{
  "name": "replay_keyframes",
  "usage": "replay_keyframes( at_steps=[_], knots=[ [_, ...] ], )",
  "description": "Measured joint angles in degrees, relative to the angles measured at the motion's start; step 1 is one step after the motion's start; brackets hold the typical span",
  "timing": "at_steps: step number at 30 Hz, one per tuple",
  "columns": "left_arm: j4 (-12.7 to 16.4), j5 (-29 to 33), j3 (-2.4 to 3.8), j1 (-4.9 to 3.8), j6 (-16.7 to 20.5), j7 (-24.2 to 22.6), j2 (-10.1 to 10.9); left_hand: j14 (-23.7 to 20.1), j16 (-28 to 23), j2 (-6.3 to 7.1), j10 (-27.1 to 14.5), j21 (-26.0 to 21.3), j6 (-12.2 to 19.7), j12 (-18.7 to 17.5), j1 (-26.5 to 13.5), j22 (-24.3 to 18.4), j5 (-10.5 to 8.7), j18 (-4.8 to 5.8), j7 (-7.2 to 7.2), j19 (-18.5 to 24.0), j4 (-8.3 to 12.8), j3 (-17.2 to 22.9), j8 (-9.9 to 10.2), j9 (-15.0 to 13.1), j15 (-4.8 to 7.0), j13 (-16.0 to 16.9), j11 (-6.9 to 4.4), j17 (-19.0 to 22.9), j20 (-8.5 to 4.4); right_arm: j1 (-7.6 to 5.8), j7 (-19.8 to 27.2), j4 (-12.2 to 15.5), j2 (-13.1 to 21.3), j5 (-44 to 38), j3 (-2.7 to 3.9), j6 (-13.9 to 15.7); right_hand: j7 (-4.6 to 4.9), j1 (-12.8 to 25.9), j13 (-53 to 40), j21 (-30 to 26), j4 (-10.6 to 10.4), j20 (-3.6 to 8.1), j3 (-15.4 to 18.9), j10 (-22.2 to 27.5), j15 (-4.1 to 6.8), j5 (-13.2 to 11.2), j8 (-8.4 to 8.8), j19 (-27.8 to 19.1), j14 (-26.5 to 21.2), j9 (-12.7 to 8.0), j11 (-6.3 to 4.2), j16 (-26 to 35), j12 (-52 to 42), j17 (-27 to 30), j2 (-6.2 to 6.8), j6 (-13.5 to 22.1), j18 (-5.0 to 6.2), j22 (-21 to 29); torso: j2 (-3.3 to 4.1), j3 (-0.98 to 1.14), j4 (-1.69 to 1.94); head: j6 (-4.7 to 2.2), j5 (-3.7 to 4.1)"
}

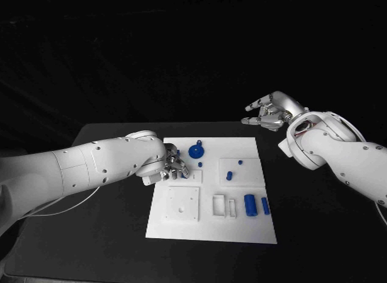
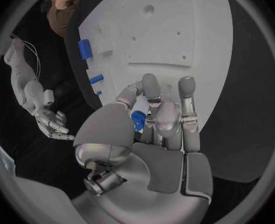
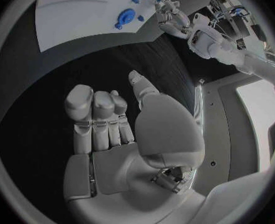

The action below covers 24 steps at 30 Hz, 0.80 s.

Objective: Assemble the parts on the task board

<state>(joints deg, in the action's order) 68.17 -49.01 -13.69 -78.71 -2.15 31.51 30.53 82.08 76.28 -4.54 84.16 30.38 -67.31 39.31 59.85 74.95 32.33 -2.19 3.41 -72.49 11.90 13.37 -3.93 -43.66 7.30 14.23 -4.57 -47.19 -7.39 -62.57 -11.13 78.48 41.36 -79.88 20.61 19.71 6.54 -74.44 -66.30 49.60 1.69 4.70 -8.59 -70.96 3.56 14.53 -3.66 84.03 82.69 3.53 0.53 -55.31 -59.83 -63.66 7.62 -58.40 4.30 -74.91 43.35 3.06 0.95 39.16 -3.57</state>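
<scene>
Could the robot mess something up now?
Maybe. The left hand seems to pinch a small blue part over the task board; a loose pinch could drop it. That hand also hides where the part goes, so it might miss. Its fingers could bump the blue disc.

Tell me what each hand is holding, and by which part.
The left hand pinches a small blue part between its fingers; which end, cannot be told. The right hand holds nothing.
</scene>
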Motion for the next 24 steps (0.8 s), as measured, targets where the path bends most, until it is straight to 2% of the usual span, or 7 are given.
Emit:
replay_keyframes(
  at_steps=[5,7,8,12,16,19,24],
  knots=[
    [-0.31,0.02,0.01,-0.05,-0.47,0.10,-0.26,0.04,0.00,-0.47,0.00,0.00,0.00,0.00,-0.47,0.00,-0.89,0.00,0.00,0.00,-0.64,-0.01,-0.10,-0.79,-0.11,-0.04,0.00,-0.18,0.00,0.00,-0.01,-0.04,-0.05,-0.01,0.00,-0.01,0.00,0.00,0.00,0.00,0.06,0.00,-0.06,0.00,0.00,0.00,0.00,0.00,0.00,0.00,0.00,0.00,0.00,0.00,0.00,0.00,0.00,0.00,0.00,0.00,0.02,0.03,-0.03],
    [-0.40,0.03,0.03,-0.08,-0.62,0.13,-0.35,0.15,0.00,-0.76,0.00,0.00,0.00,0.28,-0.77,0.00,-1.90,0.00,0.00,0.00,-1.02,-0.15,-0.29,-1.52,-0.01,-0.04,0.00,-0.23,0.00,0.00,-0.02,-0.07,-0.08,-0.02,0.00,-0.01,0.00,0.00,0.00,0.00,0.06,0.00,-0.06,0.00,0.00,0.00,0.00,0.00,0.00,0.00,0.00,0.00,0.00,0.00,0.00,0.00,0.00,0.00,0.00,0.00,0.02,0.04,-0.03],
    [-0.41,0.04,0.04,-0.09,-0.66,0.13,-0.40,0.21,0.03,-0.97,0.00,-0.07,0.00,0.30,-0.97,-0.01,-2.94,0.00,0.00,0.00,-1.49,-0.24,-0.30,-3.59,0.05,-0.04,0.00,-0.32,0.00,0.00,-0.02,-0.08,-0.09,-0.02,0.00,-0.01,-0.14,0.00,0.00,0.00,0.06,0.00,-0.06,0.00,0.00,0.00,0.00,0.00,0.00,0.00,0.00,0.00,0.00,0.00,0.00,-0.14,0.00,0.00,-0.01,0.01,0.02,0.05,-0.05],
    [-0.49,0.05,0.05,-0.11,-0.71,0.13,-0.58,0.23,0.23,-1.13,0.00,-0.34,0.00,0.30,-1.13,-0.01,-3.97,0.00,0.00,0.00,-2.14,-0.76,-0.30,-9.47,0.05,-0.04,0.00,-0.39,0.00,0.00,-0.03,-0.16,-0.18,-0.03,0.00,-0.02,-0.19,0.00,0.00,0.00,0.06,0.00,-0.06,0.00,0.00,0.00,0.00,0.00,0.00,0.00,0.00,0.00,0.00,0.00,0.00,-0.19,0.00,0.00,-0.01,0.02,0.02,0.05,-0.07],
    [-0.55,0.05,0.03,-0.10,-0.68,0.14,-0.65,0.23,0.23,-1.27,0.00,-0.34,0.00,0.30,-1.27,-0.01,-4.45,0.00,0.00,0.00,-2.65,-0.83,-0.30,-11.61,0.05,-0.04,0.00,-0.39,0.00,0.00,-0.03,-0.22,-0.26,-0.03,0.00,-0.04,-0.06,0.00,0.00,0.00,0.29,0.00,-0.29,0.00,0.00,0.00,0.00,0.00,0.00,0.00,0.00,0.00,0.00,0.00,0.00,-0.32,0.00,0.00,-0.01,0.02,0.02,0.01,-0.08],
    [-0.59,0.05,0.03,-0.08,-0.66,0.14,-0.68,0.23,0.23,-1.28,0.00,-0.34,0.00,0.30,-1.28,-0.02,-4.45,0.00,0.00,0.00,-2.66,-0.84,-0.29,-12.76,0.05,-0.03,0.00,-0.38,0.00,0.00,-0.03,-0.28,-0.29,-0.04,0.00,-0.05,-0.04,0.00,0.00,0.00,0.29,0.00,-0.29,0.00,0.00,0.00,0.00,0.00,0.00,0.00,0.00,0.00,0.00,0.00,0.00,-0.35,0.00,0.00,-0.01,0.02,0.01,-0.01,-0.08],
    [-0.66,0.03,0.02,-0.08,-0.68,0.14,-0.74,0.24,0.23,-1.28,0.00,-0.34,-0.01,0.30,-1.28,-0.02,-4.46,0.00,0.01,0.00,-2.66,-0.84,-0.29,-12.85,0.04,-0.03,0.00,-0.58,0.00,0.02,-0.03,-0.31,-0.31,-0.04,0.00,-0.09,-0.04,0.00,0.00,0.00,0.29,0.00,-0.29,0.00,0.00,-0.01,0.00,0.00,0.00,0.00,0.00,0.00,0.00,0.00,0.00,-0.35,0.00,0.00,-0.01,0.01,0.00,-0.03,0.01]
  ],
)
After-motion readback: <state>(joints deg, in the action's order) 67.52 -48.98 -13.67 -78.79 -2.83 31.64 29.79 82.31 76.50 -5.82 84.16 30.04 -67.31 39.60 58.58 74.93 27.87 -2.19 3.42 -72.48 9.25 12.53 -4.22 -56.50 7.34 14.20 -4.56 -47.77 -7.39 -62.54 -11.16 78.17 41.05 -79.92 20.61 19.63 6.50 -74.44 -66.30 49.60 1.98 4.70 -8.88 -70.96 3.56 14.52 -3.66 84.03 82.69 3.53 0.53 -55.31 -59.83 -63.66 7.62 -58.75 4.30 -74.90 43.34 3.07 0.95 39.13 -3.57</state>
